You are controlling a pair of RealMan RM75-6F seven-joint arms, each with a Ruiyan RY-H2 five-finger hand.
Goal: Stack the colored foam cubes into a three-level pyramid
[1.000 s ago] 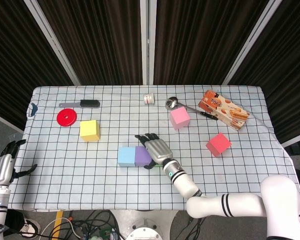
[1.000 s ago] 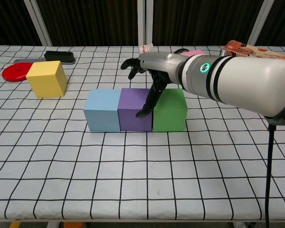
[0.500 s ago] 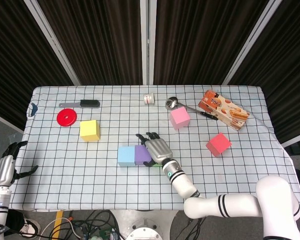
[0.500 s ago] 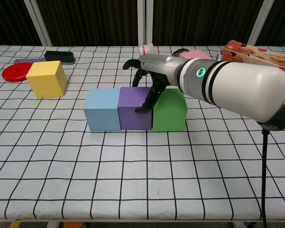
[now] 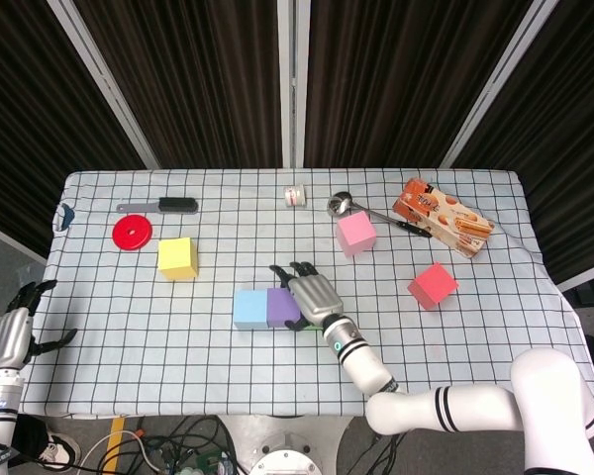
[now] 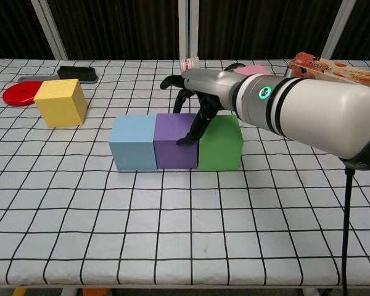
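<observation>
Checked white tablecloth (image 6: 172,246) carries a touching row: light blue foam cube (image 6: 133,143), purple foam cube (image 6: 175,142), green foam cube (image 6: 221,143). Right hand (image 6: 194,92) reaches over them, fingers spread and gripping the purple cube. Left hand (image 5: 15,332) hangs off-table, fingers apart.

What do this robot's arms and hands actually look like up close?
The arms are smooth glossy white shells with black bands near the wrist, and a glowing green ring light sits on the right forearm. The right hand and left hand are silver-grey metal with black fingers.

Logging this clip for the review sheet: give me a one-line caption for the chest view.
Right hand grips the purple cube, middle in a touching row with green cube and blue cube; yellow cube waits apart.
</observation>
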